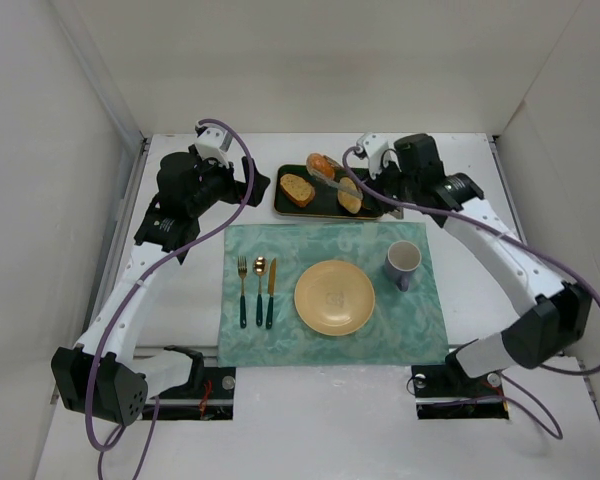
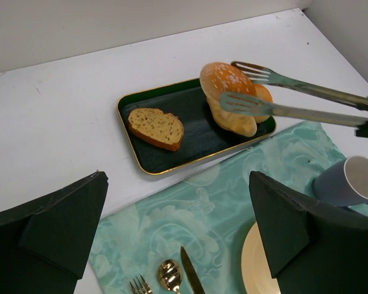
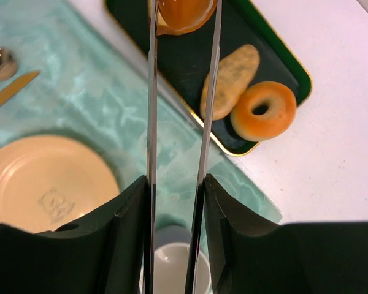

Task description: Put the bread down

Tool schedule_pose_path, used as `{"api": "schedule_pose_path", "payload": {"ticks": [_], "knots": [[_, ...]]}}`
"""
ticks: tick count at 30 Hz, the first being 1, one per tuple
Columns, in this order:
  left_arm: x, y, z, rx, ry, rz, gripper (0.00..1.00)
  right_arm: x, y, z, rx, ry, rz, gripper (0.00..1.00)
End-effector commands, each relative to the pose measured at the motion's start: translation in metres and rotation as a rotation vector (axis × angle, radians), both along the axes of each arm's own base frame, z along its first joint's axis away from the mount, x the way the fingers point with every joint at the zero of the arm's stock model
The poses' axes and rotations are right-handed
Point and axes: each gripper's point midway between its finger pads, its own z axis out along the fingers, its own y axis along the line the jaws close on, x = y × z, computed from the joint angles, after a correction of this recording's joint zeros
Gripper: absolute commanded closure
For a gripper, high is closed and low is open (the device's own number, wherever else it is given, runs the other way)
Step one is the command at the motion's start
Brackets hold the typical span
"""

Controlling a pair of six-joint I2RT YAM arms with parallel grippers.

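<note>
Where the top camera looks down, I see a white counter boxed in by white walls on three sides. A teal placemat lies in the middle, carrying a yellow plate and a mug. A dark tray sits at the mat's far edge. My left arm is folded on the left, its jaws just left of the tray. My right arm reaches in from the right, with tongs slanting across the tray. Bare counter lies on either side of the tray and mat.

From the left wrist, the left jaws are released, wide apart with nothing between them, above the bare counter. The bread is over the tray's right end, pinched between the two tong blades, just behind a pale roll. A donut stands beside them, and a slice lies apart at the tray's left. I cannot tell whether the bread rests on the tray.

From the right wrist, the right jaws are clenched on the tongs, whose arms run nearly parallel up to the bread at the frame's top edge. The roll and donut sit side by side, with the donut close to the tray's gold rim and open counter beyond it.
</note>
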Motion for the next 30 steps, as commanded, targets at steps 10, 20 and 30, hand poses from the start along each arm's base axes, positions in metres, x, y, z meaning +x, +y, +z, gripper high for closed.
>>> {"api": "schedule_pose_path", "payload": {"ticks": [10, 20, 30], "knots": [[-0.003, 0.001, 0.023, -0.008, -0.083, -0.004, 0.00, -0.145, -0.029, -0.029, -0.139, -0.015, 0.552, 0.66], [-0.001, 0.000, 0.020, -0.005, -0.074, -0.004, 0.00, -0.180, -0.049, -0.082, -0.243, -0.017, 0.718, 0.68], [-0.001, 0.000, 0.020, -0.005, -0.074, -0.004, 0.00, -0.189, -0.054, -0.100, -0.273, 0.016, 0.762, 0.60]]}}
